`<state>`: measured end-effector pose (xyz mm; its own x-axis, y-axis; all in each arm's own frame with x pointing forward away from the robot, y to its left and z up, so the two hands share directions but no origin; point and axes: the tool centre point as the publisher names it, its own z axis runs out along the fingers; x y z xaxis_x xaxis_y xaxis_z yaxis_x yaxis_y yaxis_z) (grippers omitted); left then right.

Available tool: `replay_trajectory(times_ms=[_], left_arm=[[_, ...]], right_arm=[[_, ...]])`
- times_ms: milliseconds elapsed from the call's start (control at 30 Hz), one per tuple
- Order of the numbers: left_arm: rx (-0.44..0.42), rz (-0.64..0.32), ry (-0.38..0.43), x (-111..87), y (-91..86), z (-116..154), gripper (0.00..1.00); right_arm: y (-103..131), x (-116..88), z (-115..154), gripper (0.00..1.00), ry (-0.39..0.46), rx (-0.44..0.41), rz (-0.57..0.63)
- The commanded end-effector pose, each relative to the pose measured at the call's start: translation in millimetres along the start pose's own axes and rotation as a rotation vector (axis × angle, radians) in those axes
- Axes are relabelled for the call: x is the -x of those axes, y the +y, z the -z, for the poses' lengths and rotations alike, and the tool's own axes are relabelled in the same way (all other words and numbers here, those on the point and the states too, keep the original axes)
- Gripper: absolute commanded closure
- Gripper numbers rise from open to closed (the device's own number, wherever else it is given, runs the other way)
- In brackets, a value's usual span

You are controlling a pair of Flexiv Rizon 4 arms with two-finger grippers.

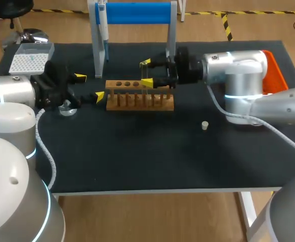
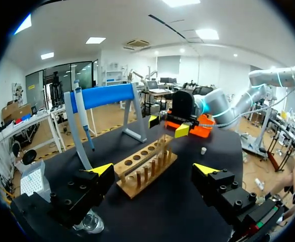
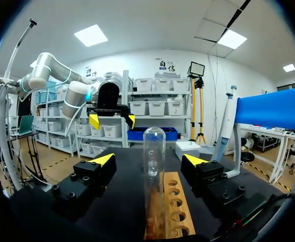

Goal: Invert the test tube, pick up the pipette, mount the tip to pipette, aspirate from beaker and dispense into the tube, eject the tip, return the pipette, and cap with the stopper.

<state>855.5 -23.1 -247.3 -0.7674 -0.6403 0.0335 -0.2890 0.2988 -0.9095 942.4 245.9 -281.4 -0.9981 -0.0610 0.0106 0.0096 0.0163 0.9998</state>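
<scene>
Here, a wooden rack stands on the black table. The right gripper, fingers spread, flanks without touching the test tube standing rounded end up on it; the left gripper, also spread, hangs beside the beaker. The stopper lies apart.

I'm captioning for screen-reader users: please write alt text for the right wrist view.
A clear test tube stands rounded end up in a wooden rack, between the fingers of the open right gripper, touching neither. Across the table the left gripper faces it, open, and a pipette hangs on a blue stand.
</scene>
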Motion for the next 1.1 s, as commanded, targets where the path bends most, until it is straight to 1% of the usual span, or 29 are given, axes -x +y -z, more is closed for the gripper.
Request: replay_trajectory(times_ms=[33,167,267,333,467,1100], left_arm=[[-0.004,-0.001,0.000,0.1,1.2,-0.8,0.00],[-0.004,-0.001,0.000,0.1,1.2,-0.8,0.00],[-0.004,-0.001,0.000,0.1,1.2,-0.8,0.00],[-0.004,-0.001,0.000,0.1,1.2,-0.8,0.00],[-0.004,-0.001,0.000,0.1,1.2,-0.8,0.00],[-0.004,-0.001,0.000,0.1,1.2,-0.8,0.00]], right_arm=[[-3.2,4.2,-3.6,0.18,0.004,0.004,0.001],[-3.7,5.3,-5.1,0.24,0.004,0.006,0.000],[-3.6,6.3,-5.7,0.32,0.001,0.010,0.000],[-3.4,7.0,-5.9,0.41,-0.001,0.012,0.000],[-3.6,8.4,-5.8,0.49,-0.007,0.012,-0.002],[-4.8,12.4,-6.8,0.60,-0.013,0.011,-0.008]])
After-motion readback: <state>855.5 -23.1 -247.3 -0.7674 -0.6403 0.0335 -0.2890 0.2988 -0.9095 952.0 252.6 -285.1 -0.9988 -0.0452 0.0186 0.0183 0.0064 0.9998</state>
